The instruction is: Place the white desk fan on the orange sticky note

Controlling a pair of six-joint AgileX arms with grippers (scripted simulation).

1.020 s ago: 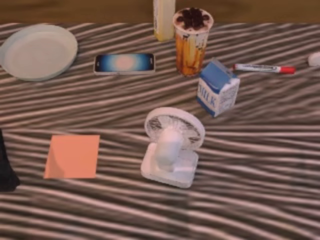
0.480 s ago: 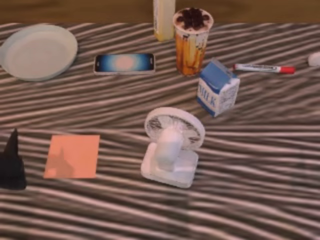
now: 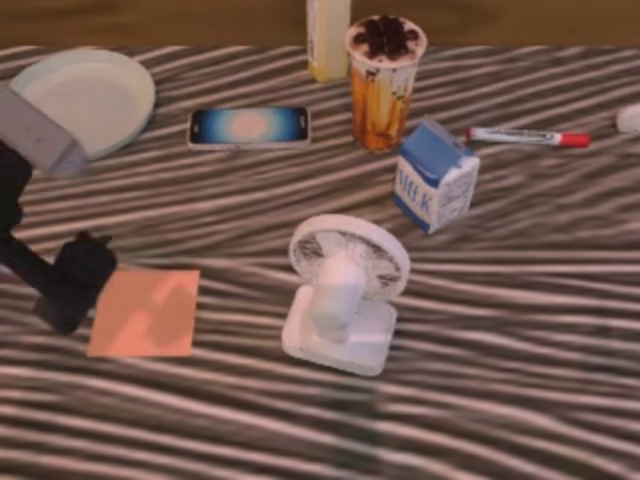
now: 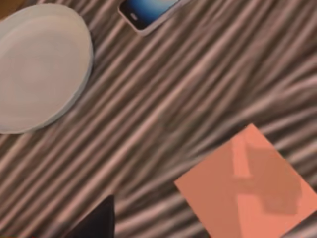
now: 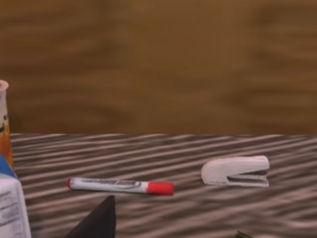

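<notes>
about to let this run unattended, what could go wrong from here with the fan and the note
1. The left gripper hangs at the orange sticky note's left edge; dipping there could drag or crumple the paper.
2. The white desk fan stands upright with a tall grille head, so a sideways bump might tip it.
3. The milk carton stands close behind the fan, leaving little room on that side.

We see a table with striped grey cloth (image 3: 520, 340); on it lie a salmon-orange paper square (image 3: 145, 312), a round pale plate (image 3: 85, 100), a smartphone (image 3: 249, 126) and a red-capped marker (image 3: 530, 137).
</notes>
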